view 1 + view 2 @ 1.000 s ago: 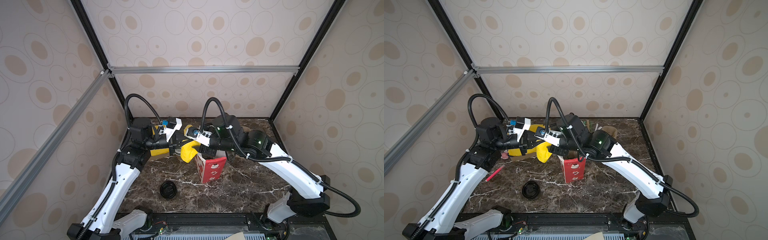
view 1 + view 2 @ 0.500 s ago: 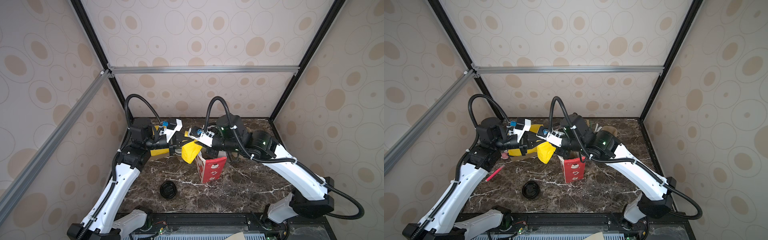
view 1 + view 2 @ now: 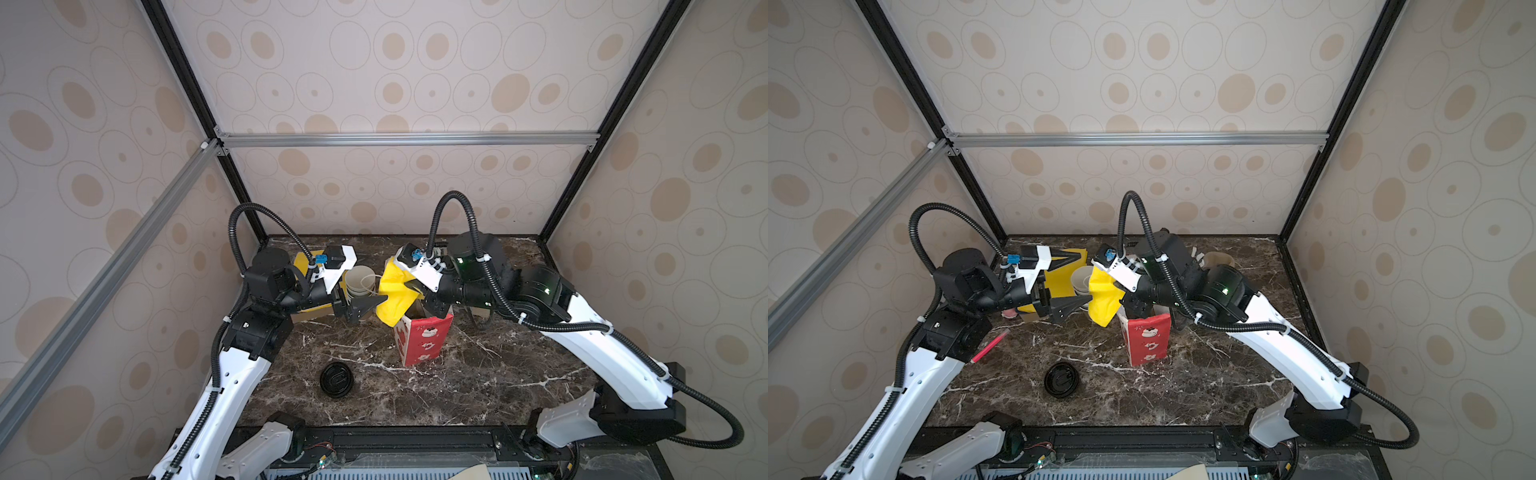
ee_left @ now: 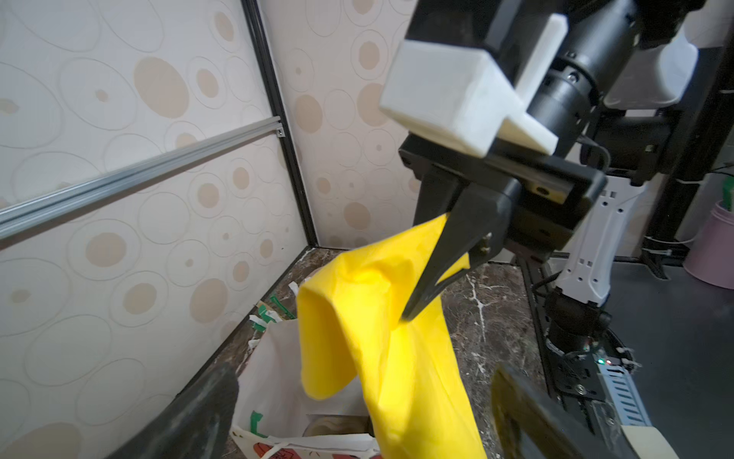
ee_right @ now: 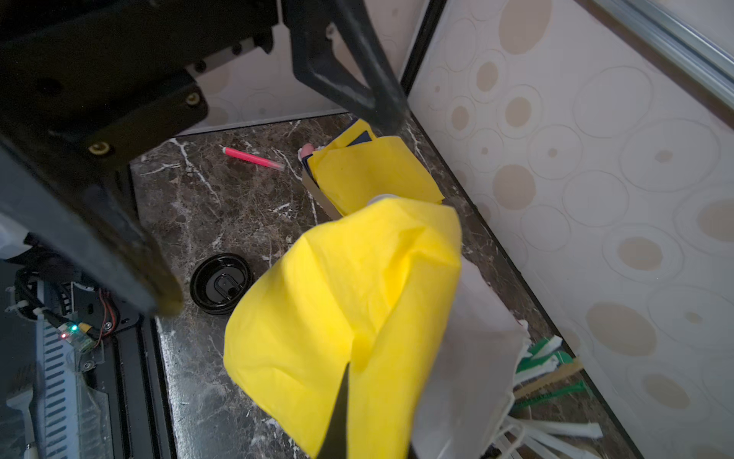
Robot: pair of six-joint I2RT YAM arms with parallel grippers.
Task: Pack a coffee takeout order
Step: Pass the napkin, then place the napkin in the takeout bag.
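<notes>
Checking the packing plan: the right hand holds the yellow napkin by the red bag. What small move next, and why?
Probably ease the right hand over the red bag's mouth and down. It alone pinches the napkin, the left hand is open, and the napkin hangs at the bag's rim, not inside.

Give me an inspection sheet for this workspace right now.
Surface: dark marble tabletop, no spills seen.
Job's things: yellow napkin hanging above the rim of the open red bag.
Clutter: loose black lid, pink marker, cup stack, napkin pile.
End effectors: left end effector open beside napkin; right end effector shut on napkin.
Cables: black conduits looped above both arms, snagging nothing.
Surroundings: patterned walls, aluminium rail.
</notes>
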